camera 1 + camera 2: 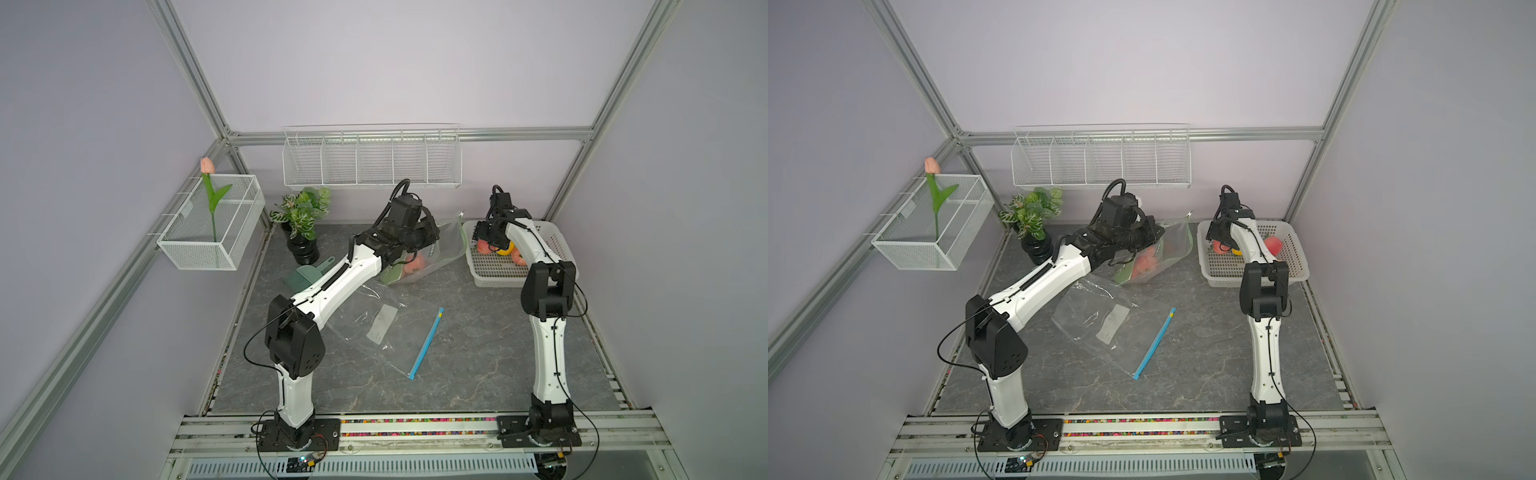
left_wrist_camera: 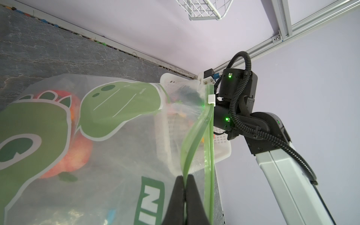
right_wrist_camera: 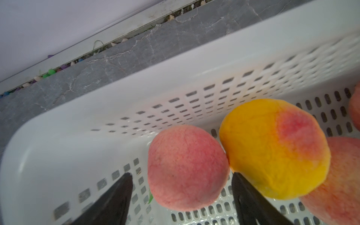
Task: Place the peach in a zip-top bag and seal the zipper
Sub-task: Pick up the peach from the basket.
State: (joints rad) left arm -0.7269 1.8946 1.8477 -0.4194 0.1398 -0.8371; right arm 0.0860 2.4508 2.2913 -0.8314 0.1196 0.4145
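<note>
L end effector (image 2: pixel 184 180) fully closed, pinching one green lip of the printed zip-top bag (image 2: pixel 120 109) nr its mouth. Bag hangs tilted from that lip at rear centre, low end down at the bench (image 1: pixel 478 353). Mouth partly open: zipper strips (image 2: pixel 208 136) gape apart by the fingers, white slider (image 2: pixel 211 99) at the far end. Two peaches (image 2: pixel 78 153) already inside, low in the bag, seen thru the film. R end effector (image 3: pixel 180 175) spread wide inside the white basket (image 3: pixel 58 140) at rear right, fingers either side of a pink peach (image 3: pixel 187 169), not clamped on it. Yellow-orange peach (image 3: pixel 272 148) touches that one. 2nd clear bag (image 1: pixel 370 328) w/ blue zipper lies flat mid-bench.
</note>
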